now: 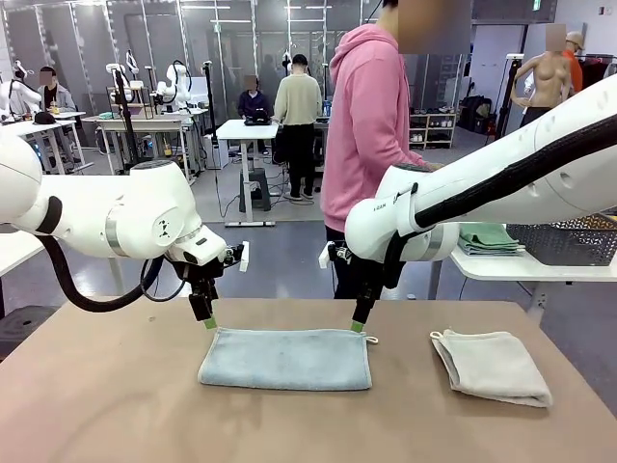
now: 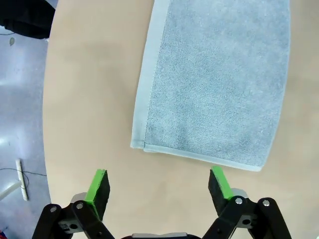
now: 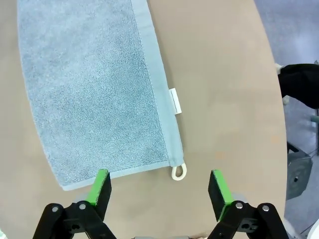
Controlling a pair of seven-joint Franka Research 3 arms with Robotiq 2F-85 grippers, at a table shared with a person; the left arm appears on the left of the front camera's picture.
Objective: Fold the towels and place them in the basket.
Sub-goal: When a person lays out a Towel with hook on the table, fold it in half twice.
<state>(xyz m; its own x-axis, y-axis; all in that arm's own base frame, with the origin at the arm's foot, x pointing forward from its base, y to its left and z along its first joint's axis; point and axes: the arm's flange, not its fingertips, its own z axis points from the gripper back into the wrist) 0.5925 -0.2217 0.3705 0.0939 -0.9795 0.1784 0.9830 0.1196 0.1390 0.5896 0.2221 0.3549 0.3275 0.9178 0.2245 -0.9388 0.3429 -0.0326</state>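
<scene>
Green-padded left claw (image 1: 208, 323) and right claw (image 1: 358, 326) stand spread apart just above the far corners of a folded blue-grey towel (image 1: 286, 359) flat on the brown surface (image 1: 116, 405); a folded cream towel (image 1: 490, 365) lies to its right, the dark basket (image 1: 571, 241) farther back right

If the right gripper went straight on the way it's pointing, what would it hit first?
The right gripper would likely meet bare table just off a corner of the blue towel, beside its cream loop. One finger may catch the towel's edge, depth being unclear.
</scene>
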